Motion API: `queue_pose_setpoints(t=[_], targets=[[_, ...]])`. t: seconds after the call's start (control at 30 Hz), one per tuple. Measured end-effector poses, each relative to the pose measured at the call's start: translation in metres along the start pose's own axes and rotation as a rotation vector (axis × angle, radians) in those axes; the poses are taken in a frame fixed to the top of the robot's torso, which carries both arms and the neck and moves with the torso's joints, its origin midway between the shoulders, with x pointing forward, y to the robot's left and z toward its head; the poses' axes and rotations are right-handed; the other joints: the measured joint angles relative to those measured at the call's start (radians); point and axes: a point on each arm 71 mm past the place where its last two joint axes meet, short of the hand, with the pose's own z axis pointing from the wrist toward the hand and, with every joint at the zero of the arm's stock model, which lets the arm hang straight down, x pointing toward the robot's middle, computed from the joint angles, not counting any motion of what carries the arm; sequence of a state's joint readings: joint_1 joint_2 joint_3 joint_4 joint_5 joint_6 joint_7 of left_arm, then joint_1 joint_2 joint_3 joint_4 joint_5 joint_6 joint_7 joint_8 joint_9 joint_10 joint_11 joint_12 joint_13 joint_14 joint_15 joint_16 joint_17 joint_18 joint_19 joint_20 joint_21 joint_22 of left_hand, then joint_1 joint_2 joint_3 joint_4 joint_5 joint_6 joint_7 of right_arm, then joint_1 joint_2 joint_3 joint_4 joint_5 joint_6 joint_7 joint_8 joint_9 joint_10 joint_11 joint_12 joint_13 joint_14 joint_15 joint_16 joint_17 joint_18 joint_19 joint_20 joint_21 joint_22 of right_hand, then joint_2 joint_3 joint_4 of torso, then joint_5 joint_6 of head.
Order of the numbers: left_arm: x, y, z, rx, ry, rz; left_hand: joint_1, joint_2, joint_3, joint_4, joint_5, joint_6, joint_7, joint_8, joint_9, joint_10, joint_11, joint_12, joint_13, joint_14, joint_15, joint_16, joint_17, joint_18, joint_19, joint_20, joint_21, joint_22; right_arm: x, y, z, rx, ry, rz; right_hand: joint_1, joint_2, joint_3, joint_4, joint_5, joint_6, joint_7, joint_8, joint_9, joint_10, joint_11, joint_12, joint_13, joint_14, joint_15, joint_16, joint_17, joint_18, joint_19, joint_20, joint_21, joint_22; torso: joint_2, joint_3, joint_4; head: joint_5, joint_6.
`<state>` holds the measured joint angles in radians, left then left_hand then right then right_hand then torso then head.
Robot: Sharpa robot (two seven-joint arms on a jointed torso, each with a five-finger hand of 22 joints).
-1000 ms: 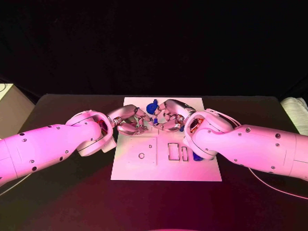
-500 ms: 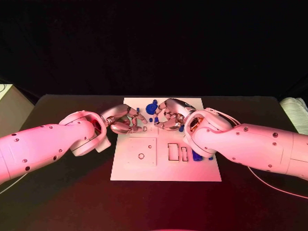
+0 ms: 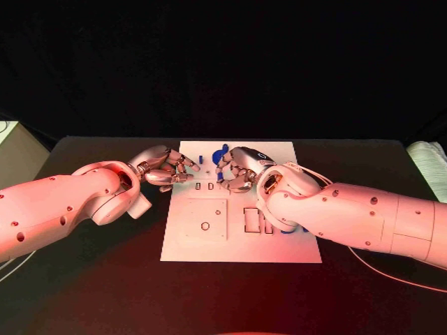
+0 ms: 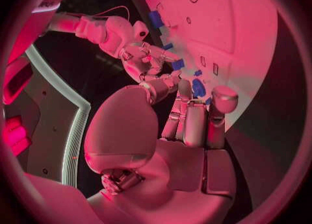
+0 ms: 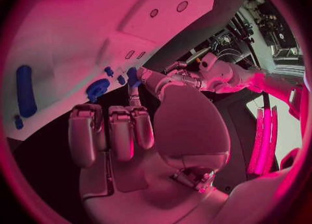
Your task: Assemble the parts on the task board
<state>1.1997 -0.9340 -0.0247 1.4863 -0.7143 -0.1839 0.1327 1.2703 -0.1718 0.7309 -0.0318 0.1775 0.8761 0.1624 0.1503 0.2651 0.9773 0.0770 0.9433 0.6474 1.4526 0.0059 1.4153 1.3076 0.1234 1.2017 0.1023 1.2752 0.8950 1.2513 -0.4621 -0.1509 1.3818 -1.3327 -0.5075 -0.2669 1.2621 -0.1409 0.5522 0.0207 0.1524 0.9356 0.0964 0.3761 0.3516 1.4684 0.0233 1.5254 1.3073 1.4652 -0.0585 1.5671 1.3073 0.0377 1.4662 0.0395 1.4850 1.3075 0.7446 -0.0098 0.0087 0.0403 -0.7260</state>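
- Two white arms reach in over the black table (image 3: 93,279), meeting at the far half of the task board (image 3: 242,248), which lies flat in the middle of the table.
- Left hand (image 3: 163,169) hangs at the board's far left edge, its fingers (image 3: 188,164) curled loosely inward; I see nothing between them (the wrist view shows them bent over the palm, bare).
- Right hand (image 3: 242,169) sits just beside it, over the far middle of the board. In the right wrist view a small blue part (image 5: 132,76) stands at the tip of one raised finger, while the other fingers (image 5: 120,130) fold down toward the palm. Whether that part is pinched or merely touched, I cannot tell.
- Round blue part (image 3: 221,155) lies on the board's far end, between the two hands, with a slim blue peg (image 3: 200,160) near it.
- Long blue part (image 5: 25,91) lies flat on the board, with a small blue part close beside it, as the right wrist view shows.
- Near half of the board carries a square panel with a small hole (image 3: 205,225) and, next to it, rectangular slots (image 3: 252,220).
- Pale box (image 3: 4,157) stands off the table's left side.
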Motion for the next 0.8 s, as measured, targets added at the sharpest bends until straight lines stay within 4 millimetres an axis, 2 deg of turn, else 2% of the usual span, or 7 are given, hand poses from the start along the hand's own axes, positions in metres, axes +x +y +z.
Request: queue_pose_setpoints(t=[0.13,0.23,0.27,0.67,0.8], targets=[[-0.004,0.000,-0.002,0.006,-0.047,-0.109,0.000,0.000,-0.003,-0.003,0.000,0.004,0.004,0.010,0.002,-0.012,0.002,-0.007,-0.009,-0.018,0.003,-0.031,-0.001,0.000,-0.032,0.003,-0.031,-0.055,0.009,0.001,0.001,-0.002,0.004,-0.016,0.000,0.000,0.000,0.000,0.000,0.000,0.000,0.000,0.000,0.000,0.000,0.000,0.000,0.000,0.000,0.000,0.000,0.000,0.000,0.000,0.000,0.000,0.000,0.0000,0.0001,0.001,-0.002],[-0.008,-0.001,-0.004,0.012,-0.090,-0.188,0.000,0.000,-0.004,-0.004,0.000,0.004,0.004,0.018,0.003,-0.025,0.007,-0.023,-0.023,-0.048,0.006,-0.066,-0.038,0.024,-0.068,0.006,-0.067,-0.116,0.015,0.001,0.002,-0.001,0.008,-0.032,0.000,0.000,0.000,0.000,0.005,0.000,0.000,0.000,0.000,0.000,0.000,0.000,0.000,0.000,0.000,0.000,0.000,0.000,0.000,0.000,0.000,0.000,0.001,0.0001,-0.0001,0.001,-0.003],[-0.009,-0.001,-0.005,0.015,-0.106,-0.216,0.000,0.000,-0.005,-0.005,0.000,0.004,0.004,0.019,0.003,-0.025,0.007,-0.026,-0.027,-0.055,0.008,-0.075,-0.049,0.024,-0.076,0.008,-0.077,-0.131,0.017,0.001,0.002,0.000,0.009,-0.040,0.000,0.000,0.000,0.000,0.007,-0.001,0.000,0.000,0.000,0.000,0.000,0.000,0.000,0.000,0.000,0.000,0.000,0.000,0.000,0.000,0.000,0.000,0.001,0.0004,-0.0003,0.002,-0.004],[-0.016,-0.003,-0.008,0.026,-0.194,-0.356,0.000,0.000,-0.005,-0.005,0.000,0.004,0.004,0.023,0.004,-0.025,0.007,-0.026,-0.033,-0.056,0.008,-0.081,-0.059,0.023,-0.078,0.007,-0.083,-0.145,0.027,0.002,0.005,0.015,0.003,-0.096,0.000,0.000,0.000,0.000,0.007,0.001,0.003,0.000,0.000,0.000,0.000,0.000,0.000,0.000,0.000,0.000,0.001,0.000,0.000,0.000,0.000,0.000,0.000,0.0019,-0.0012,0.006,-0.011],[-0.017,-0.003,-0.008,0.024,-0.205,-0.371,0.000,0.000,-0.005,-0.005,0.000,0.004,0.004,0.023,0.004,-0.025,0.007,-0.026,-0.034,-0.056,0.008,-0.081,-0.060,0.023,-0.078,0.007,-0.083,-0.145,0.028,0.004,0.006,0.018,0.000,-0.105,0.000,0.000,0.000,0.000,0.007,-0.001,0.005,0.000,0.000,0.000,0.000,0.000,0.000,0.003,0.003,0.000,0.001,0.000,0.000,0.007,0.000,0.000,0.000,0.0024,-0.0014,0.008,-0.012]])
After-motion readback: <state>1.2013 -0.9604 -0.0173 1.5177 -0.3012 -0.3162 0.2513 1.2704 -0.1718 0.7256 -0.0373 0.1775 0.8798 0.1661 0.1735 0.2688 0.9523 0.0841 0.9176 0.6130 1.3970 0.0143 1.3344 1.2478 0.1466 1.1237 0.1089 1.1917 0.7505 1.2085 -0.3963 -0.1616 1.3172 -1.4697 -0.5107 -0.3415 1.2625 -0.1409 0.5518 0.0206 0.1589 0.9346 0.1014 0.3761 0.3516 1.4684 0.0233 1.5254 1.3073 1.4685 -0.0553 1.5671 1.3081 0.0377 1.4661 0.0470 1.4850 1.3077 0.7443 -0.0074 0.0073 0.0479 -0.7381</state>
